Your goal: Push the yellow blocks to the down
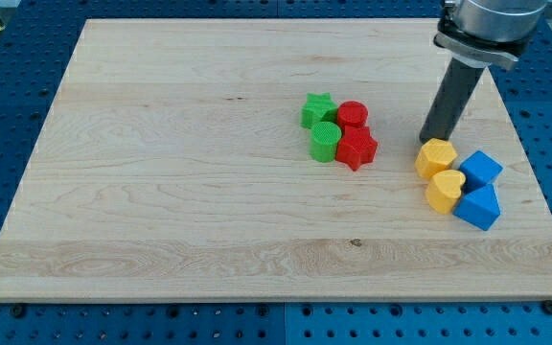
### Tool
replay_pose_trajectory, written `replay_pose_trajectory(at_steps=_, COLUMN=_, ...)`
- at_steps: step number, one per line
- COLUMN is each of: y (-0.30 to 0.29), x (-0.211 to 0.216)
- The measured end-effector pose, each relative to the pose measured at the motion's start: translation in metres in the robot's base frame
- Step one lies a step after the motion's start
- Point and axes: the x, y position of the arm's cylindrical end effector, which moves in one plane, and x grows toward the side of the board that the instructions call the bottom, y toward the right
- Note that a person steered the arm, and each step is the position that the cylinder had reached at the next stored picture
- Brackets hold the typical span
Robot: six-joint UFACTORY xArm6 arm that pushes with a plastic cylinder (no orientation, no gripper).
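Here my tip (431, 140), a bare rod with no fingers to open or close, touches the top edge of the yellow hexagonal block (436, 157), with the yellow heart block (445, 190) just below that block.

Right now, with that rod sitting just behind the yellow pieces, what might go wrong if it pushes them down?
1. My tip sits just behind the yellow hexagon block; pushing down may drag the touching blue blocks along.
2. The yellow heart block could slip sideways.
3. The board's bottom edge is fairly near.
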Motion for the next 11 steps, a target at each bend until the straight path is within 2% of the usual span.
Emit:
replay_pose_trajectory(at_steps=9, y=-0.007, x=0.073)
replay_pose_trajectory(at_steps=10, y=-0.007, x=0.04)
replay_pose_trajectory(at_steps=11, y=-0.007, x=0.043)
